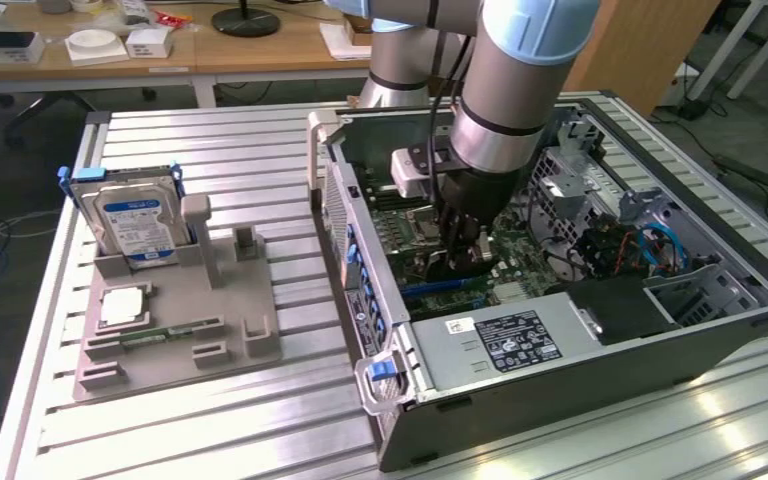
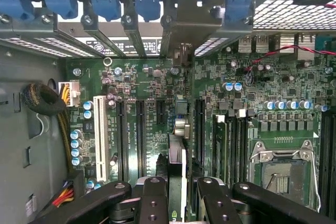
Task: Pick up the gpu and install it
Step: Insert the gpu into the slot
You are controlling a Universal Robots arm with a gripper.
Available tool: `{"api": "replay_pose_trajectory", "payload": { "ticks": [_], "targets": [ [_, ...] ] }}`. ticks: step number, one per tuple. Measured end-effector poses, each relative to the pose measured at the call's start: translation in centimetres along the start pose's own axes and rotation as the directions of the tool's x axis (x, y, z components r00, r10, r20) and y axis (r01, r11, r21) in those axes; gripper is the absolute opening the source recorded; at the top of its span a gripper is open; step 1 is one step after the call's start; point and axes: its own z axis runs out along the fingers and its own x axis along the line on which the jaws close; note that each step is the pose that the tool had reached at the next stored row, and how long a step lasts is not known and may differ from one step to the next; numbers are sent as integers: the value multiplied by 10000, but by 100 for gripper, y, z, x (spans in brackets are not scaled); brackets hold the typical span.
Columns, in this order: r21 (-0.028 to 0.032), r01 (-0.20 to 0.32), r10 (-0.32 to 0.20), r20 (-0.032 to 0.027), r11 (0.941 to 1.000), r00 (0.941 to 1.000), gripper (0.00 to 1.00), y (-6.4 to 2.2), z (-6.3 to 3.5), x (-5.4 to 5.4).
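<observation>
Slatted metal tabletop [image 1: 224,130] carries a grey fixture [image 1: 211,330] with a hard drive [image 1: 137,215] upright and a memory stick [image 1: 171,330] flat. Beside it, an open computer case [image 1: 558,370] holds the motherboard [image 2: 147,82]. The arm [image 1: 531,70] reaches steeply down inside; the gripper [image 1: 458,255] is narrowed onto the gpu [image 2: 177,166], edge-on above the expansion slots [image 2: 139,129].
</observation>
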Motion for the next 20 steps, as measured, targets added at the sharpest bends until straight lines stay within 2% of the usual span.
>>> {"api": "replay_pose_trajectory", "payload": {
  "ticks": [5, 11, 20],
  "targets": [
    [1, 2, -2, 3, 10000, 10000, 26, -50, 5, -1],
    [2, -1, 1, 3, 10000, 10000, 26, -46, 12, 44],
    [2, 3, -3, 3, 10000, 10000, 26, -14, 52, 22]
  ]
}}
